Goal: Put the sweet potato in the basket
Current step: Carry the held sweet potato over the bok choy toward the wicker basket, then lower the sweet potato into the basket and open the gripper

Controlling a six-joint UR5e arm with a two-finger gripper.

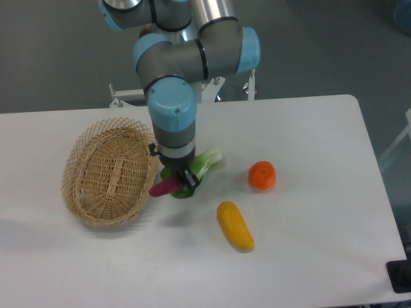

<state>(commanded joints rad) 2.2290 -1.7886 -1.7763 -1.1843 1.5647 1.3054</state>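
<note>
Presently the gripper (180,186) is clamped on the sweet potato (164,187), held above the table (321,192) just beside the basket (110,171) rim, over the leafy green vegetable (204,163).

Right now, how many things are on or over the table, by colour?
Tan: 1, basket
Purple: 1, sweet potato in the gripper
Green: 1, leafy vegetable
Orange: 1, round fruit
Yellow: 1, oblong vegetable
Total: 5
</note>
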